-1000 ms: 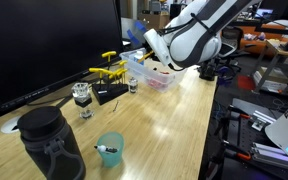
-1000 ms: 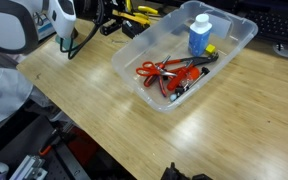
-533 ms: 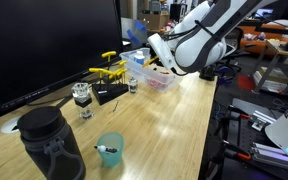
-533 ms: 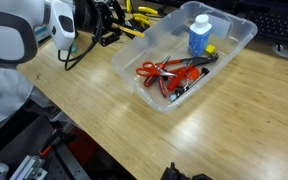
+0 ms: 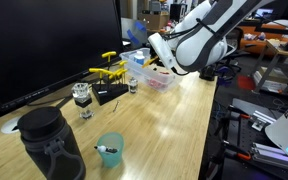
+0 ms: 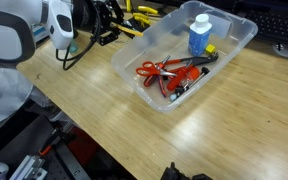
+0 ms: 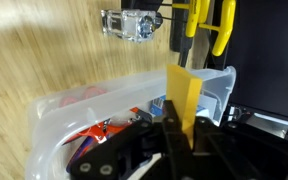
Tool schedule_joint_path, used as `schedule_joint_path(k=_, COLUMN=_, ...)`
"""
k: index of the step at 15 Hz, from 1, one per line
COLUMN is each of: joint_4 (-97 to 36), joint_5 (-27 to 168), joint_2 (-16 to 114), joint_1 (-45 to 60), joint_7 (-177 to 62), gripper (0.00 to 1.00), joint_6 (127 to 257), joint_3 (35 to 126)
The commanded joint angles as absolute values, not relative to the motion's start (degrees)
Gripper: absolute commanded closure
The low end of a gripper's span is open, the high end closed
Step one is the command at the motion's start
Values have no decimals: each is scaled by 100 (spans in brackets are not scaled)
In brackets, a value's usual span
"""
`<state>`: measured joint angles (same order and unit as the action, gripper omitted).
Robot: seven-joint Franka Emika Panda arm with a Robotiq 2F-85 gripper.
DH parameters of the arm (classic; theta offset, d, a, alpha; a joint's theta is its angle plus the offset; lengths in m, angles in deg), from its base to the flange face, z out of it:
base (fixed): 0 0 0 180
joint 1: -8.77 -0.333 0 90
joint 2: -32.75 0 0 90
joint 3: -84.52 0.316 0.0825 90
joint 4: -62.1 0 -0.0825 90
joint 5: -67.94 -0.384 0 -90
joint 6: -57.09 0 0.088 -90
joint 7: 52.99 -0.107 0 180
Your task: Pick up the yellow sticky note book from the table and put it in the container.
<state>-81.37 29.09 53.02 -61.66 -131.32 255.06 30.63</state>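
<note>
In the wrist view my gripper (image 7: 182, 130) is shut on the yellow sticky note book (image 7: 182, 95), which stands on edge between the black fingers. It hangs above the near rim of the clear container (image 7: 59, 108), with the light-wood table (image 7: 34, 45) beyond. In both exterior views the white arm (image 5: 189, 40) reaches over the table beside the container (image 5: 156, 80) (image 6: 239, 40). The dark gripper (image 6: 92, 18) sits just off the container's end. The pad itself shows in an exterior view.
The container holds red-handled scissors (image 6: 169, 72) and a blue-and-white bottle (image 6: 199, 35). A yellow-armed tool (image 5: 109, 70), a small glass (image 5: 81, 97), a teal cup (image 5: 110, 150) and a black jar (image 5: 49, 140) stand along the table. A dark monitor (image 5: 44, 40) stands behind.
Over the last second the arm shifted a little toward the container and the dark gripper moved with it. In the last half second nothing moved.
</note>
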Motion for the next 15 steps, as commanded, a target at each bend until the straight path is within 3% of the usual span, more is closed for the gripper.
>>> schedule_joint_path(k=1, joint_4=-8137, joint_5=2909, joint_2=5302, joint_1=-6166, joint_7=-13132, gripper=91, joint_6=25506, joint_3=3063)
schedule_joint_path(k=2, joint_4=-8155, joint_5=2837, joint_2=5273, joint_1=-6229, joint_7=-13156, gripper=98, joint_6=25506, joint_3=3013)
schedule_joint_path(k=5, joint_4=-8082, joint_5=2543, joint_2=5346, joint_1=-6453, joint_7=-13274, gripper=98, joint_6=25508, joint_3=2665)
schedule_joint_path(k=11, joint_4=-7398, joint_5=3811, joint_2=5404, joint_1=-3694, joint_7=-14050, gripper=98, joint_6=25498, joint_3=3296)
schedule_joint_path(k=15, joint_4=-7017, joint_5=4752, joint_2=5657, joint_1=-1764, joint_7=-14938, gripper=98, joint_6=25597, joint_3=4793)
